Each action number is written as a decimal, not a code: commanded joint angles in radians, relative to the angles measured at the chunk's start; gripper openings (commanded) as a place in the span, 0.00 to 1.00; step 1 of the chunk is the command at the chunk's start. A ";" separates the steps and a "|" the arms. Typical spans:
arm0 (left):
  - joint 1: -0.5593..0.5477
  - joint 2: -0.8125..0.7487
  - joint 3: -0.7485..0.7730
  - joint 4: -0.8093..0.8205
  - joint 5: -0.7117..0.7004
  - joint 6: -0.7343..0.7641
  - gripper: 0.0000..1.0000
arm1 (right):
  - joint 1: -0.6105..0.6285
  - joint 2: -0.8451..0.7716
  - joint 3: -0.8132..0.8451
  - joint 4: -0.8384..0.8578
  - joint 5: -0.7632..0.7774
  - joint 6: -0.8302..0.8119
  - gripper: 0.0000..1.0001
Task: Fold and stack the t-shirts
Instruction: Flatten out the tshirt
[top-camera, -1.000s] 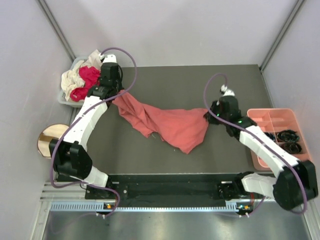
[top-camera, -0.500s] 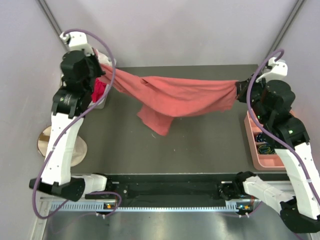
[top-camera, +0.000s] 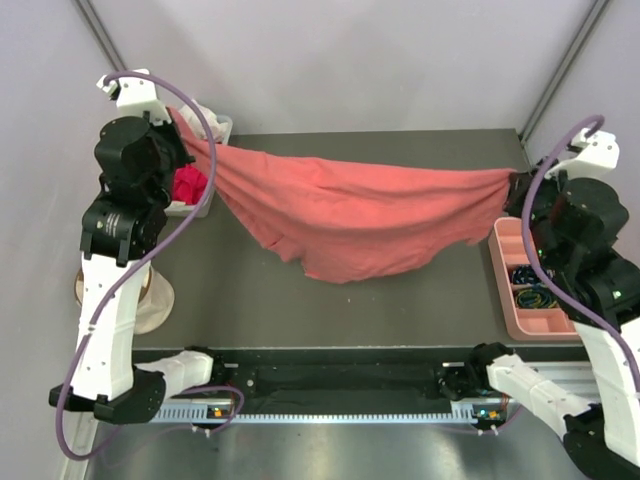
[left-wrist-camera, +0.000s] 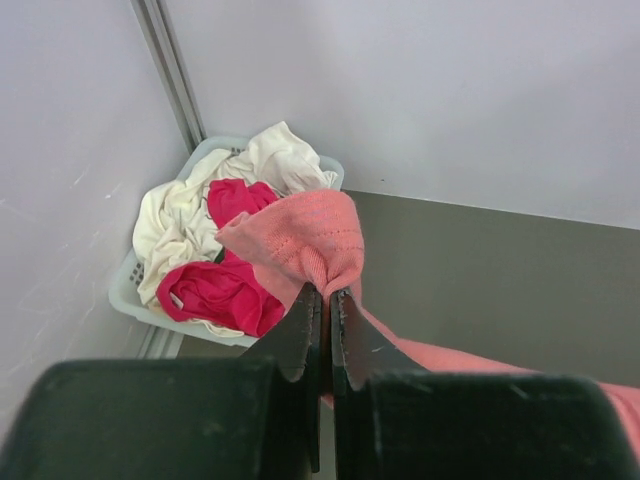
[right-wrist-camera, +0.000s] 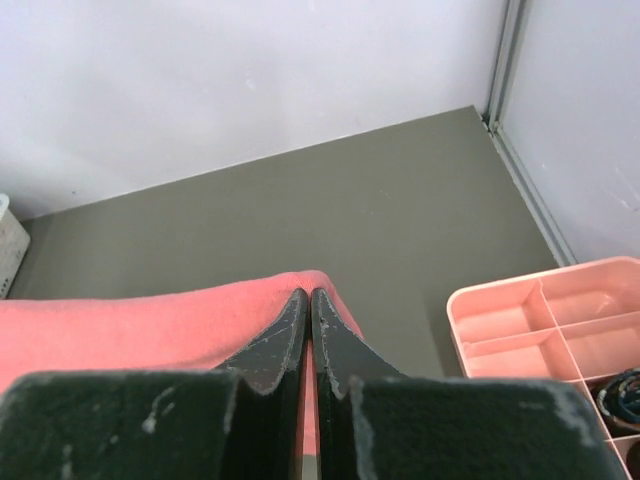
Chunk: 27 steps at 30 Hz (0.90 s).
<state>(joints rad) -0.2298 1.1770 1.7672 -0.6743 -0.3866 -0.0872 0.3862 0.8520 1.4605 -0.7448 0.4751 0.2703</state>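
Spreading step, apparently. Holding the pink shirt (top-camera: 350, 215) stretched in the air above the bench (top-camera: 400, 310), left gripper (left-wrist-camera: 322, 292) and right gripper (right-wrist-camera: 308, 295) each pinched on one edge. Next, probably: lower flat, keeping tension.

Legible text, all three views: none.

Salmon-pink t-shirt (top-camera: 350, 215): no lettering can be read on the cloth that shows.

Magenta-red t-shirt (left-wrist-camera: 215, 295): the left wrist view shows a small pale tag (left-wrist-camera: 177, 299) at one edge. It is too small to tell whether anything is printed on it.

No brand marks, numbers or signs can be read anywhere else at this resolution.
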 joint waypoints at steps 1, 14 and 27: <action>0.004 -0.076 0.031 0.002 -0.024 0.015 0.00 | 0.006 -0.057 0.066 -0.013 0.053 -0.025 0.00; 0.004 -0.114 0.023 -0.033 0.006 0.004 0.00 | 0.006 -0.105 0.069 -0.064 0.048 -0.013 0.00; 0.004 -0.206 0.098 -0.120 0.025 -0.025 0.00 | 0.006 -0.191 0.144 -0.149 0.016 0.007 0.00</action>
<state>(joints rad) -0.2298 1.0340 1.8153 -0.8101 -0.3328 -0.1055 0.3862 0.6910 1.5417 -0.8902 0.4679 0.2668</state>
